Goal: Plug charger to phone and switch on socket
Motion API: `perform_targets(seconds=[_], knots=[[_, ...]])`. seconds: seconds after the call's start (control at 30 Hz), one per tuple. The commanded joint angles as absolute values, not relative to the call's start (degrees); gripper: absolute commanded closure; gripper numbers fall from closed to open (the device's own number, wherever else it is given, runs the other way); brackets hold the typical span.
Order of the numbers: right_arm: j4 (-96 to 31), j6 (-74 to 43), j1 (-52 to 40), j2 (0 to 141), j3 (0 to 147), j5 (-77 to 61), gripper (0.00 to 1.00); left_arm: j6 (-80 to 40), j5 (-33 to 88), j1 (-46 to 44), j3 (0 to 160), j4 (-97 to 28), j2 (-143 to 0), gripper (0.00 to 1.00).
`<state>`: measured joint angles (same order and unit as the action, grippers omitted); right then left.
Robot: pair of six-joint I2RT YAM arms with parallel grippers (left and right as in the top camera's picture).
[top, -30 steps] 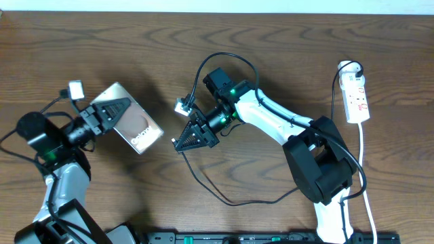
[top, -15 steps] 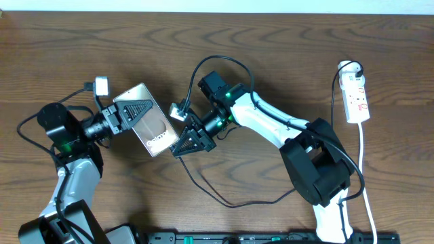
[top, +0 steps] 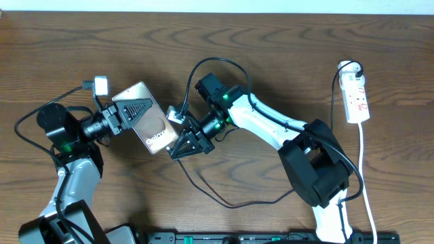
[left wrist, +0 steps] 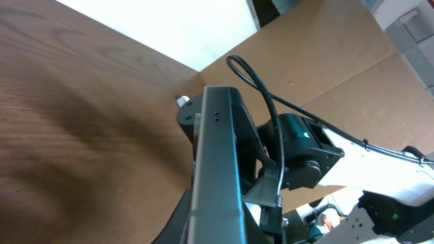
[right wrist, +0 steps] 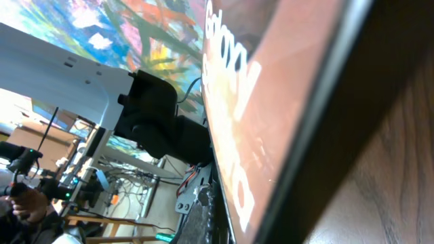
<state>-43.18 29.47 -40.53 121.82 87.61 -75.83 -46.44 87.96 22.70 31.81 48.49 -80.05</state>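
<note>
Wooden table (top: 271,41) — one phone (top: 159,127), one charger (top: 230,206), one socket (top: 357,98)

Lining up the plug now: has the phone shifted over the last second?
Yes. In the overhead view the phone, held by the left gripper, has moved across the table toward the socket, which stayed put.

place: robotics lab bench, not a home or a shop
rig: left arm (top: 68,183) and right arm (top: 271,125), white and black, share one table
bench: brown wood-grain table (top: 285,47) under the left gripper (top: 139,110) and the right gripper (top: 182,146)
rail: black rail (top: 271,238) along the table edge behind both pincers, at the right arm's base
screen: brown cardboard sheets (left wrist: 325,61) standing ahead of the left gripper
background: ahead of the right gripper, a colourful painted panel (right wrist: 135,27) with loose cables and stands (right wrist: 115,190) below it
</note>
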Motion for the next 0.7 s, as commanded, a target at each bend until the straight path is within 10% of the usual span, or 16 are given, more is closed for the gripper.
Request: perform_targets(seconds=[0.0, 0.67], knots=[[-42.9, 30.9, -41.0, 122.2, 87.8, -77.7, 0.97, -45.7, 87.9, 22.4, 33.2, 49.1, -79.7, 0.93], [-39.5, 28.8, -40.9, 122.2, 87.8, -80.6, 0.99, -45.6, 90.0, 19.4, 33.2, 49.0, -79.7, 0.93]])
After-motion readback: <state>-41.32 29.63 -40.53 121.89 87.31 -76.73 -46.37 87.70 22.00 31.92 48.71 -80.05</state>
